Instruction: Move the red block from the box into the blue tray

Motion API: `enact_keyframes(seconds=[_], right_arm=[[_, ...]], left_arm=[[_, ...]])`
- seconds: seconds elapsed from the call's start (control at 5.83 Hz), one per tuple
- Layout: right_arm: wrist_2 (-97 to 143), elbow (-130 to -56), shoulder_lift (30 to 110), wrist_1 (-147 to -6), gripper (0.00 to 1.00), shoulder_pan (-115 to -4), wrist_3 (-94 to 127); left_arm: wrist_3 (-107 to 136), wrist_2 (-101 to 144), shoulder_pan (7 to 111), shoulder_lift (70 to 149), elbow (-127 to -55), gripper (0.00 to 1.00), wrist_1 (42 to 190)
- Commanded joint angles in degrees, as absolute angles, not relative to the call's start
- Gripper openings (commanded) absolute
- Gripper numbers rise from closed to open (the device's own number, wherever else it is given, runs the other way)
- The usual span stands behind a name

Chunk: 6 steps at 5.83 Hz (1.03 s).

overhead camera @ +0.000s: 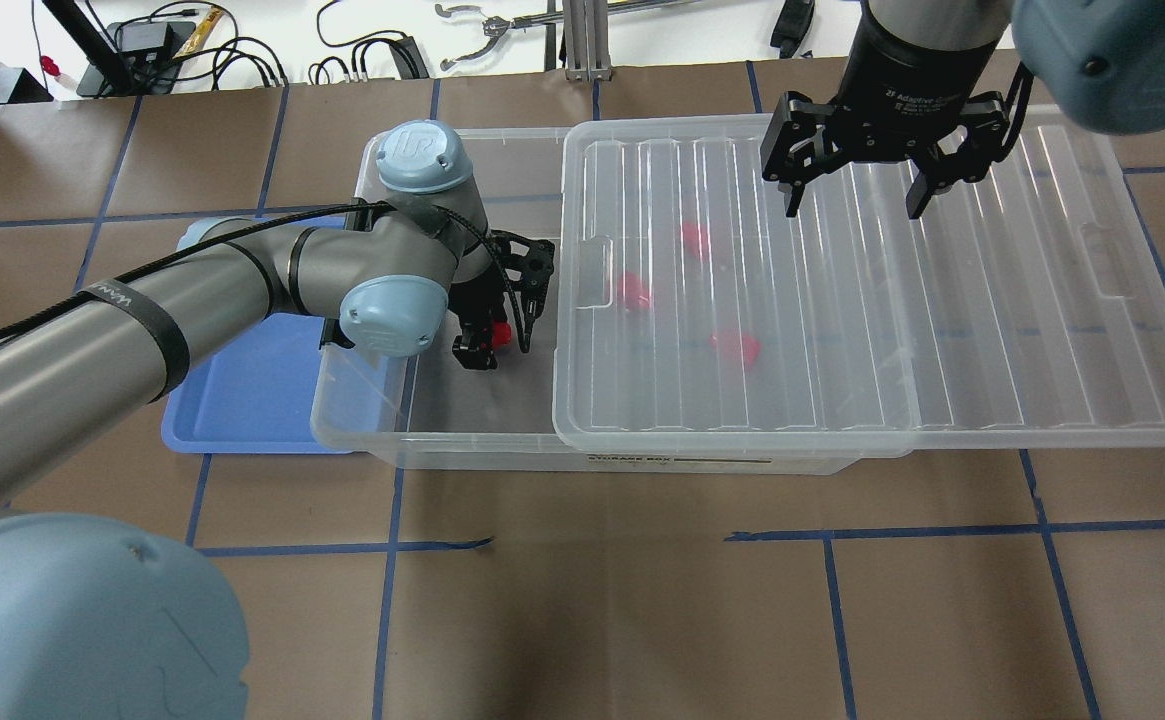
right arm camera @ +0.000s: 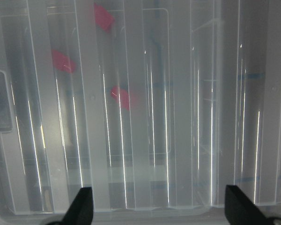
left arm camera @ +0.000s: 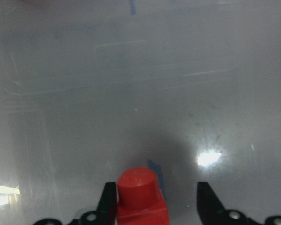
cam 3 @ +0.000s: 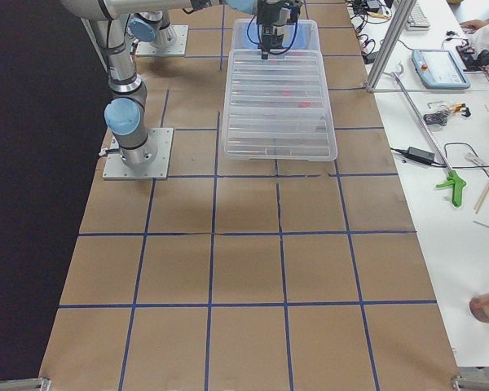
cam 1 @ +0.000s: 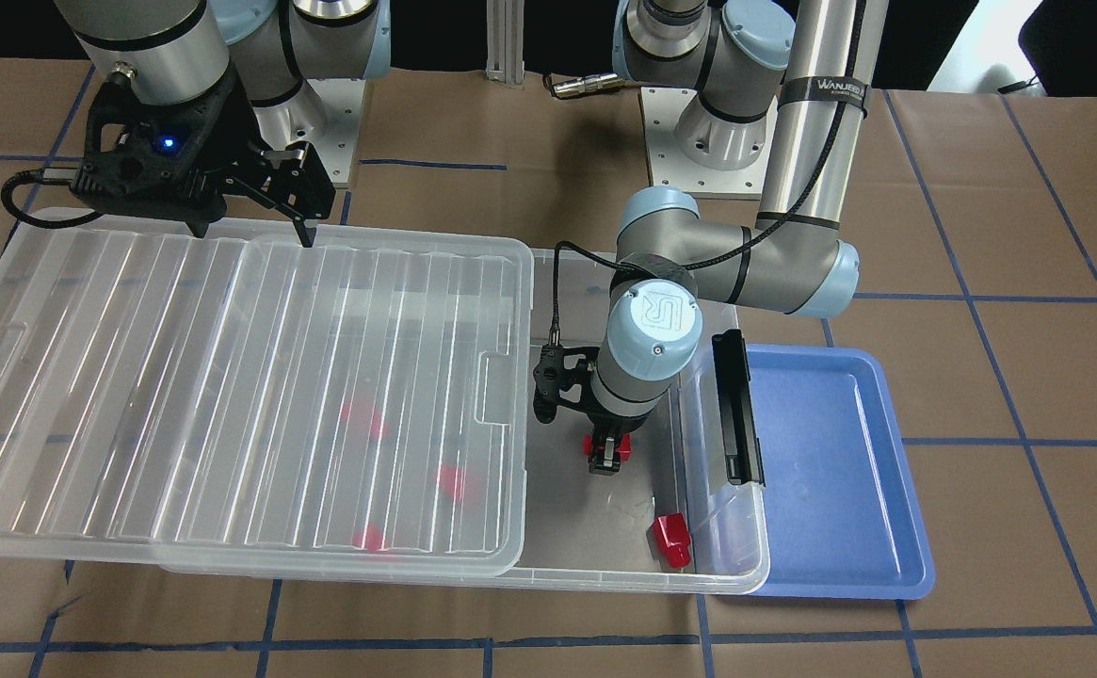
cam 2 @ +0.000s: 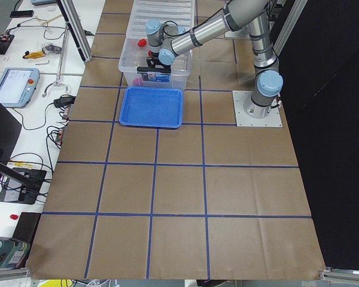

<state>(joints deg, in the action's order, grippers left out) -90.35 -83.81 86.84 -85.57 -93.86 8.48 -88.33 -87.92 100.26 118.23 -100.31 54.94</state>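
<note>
You could see the box, a large shallow bin of clear plastic, lying lengthwise on the brown paper worktop between the robot's bases and the operators' edge. Its ribbed translucent lid sat shifted toward the right end of the worktop. It covered most of the box and left only the left end uncovered.

In that uncovered part the left gripper pointed down, with the red block between its fingers. The block was glossy and boxy, with its round stub toward the wrist camera. In the left wrist view one finger touched the block, and the other stood a little apart from it. So you should read this gripper as not clenched: the jaws were around the block but not pressed on it from both sides.

A second red block lay in the box corner nearest the operators' edge, close to the clear end wall. Three more showed only as blurred pink patches under the lid.

The black latch clip sat on the box's left end wall. Just beyond it lay the blue tray, matte, shallow and with rounded corners. The box end reached over its rim.

The right gripper hung above the lid at the side nearer the robot's bases, its fingers spread wide and holding nothing.
</note>
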Motion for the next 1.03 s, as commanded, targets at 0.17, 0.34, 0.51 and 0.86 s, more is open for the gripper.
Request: enact_keyframes(seconds=[0.17, 0.34, 0.51, 0.86], right_arm=[[-90.35, -84.37, 87.19, -85.52, 1.00, -93.52, 7.91], [-90.35, -84.37, 87.19, -85.52, 1.00, -93.52, 7.82], [-90.35, -84.37, 87.19, -85.60, 1.00, -93.52, 7.91], [-90.44, -84.37, 87.19, -85.61, 1.00, -93.52, 7.91]], left_arm=[[-88.07, -87.98, 100.37, 114.72, -98.97, 0.11, 59.38], [-86.50, -87.89, 100.20, 109.82, -98.62, 0.11, 62.29], [-86.40, -87.54, 99.93, 104.64, -97.31, 0.11, 68.23], [-87.71, -87.89, 97.67, 98.12, -96.32, 0.11, 76.10]])
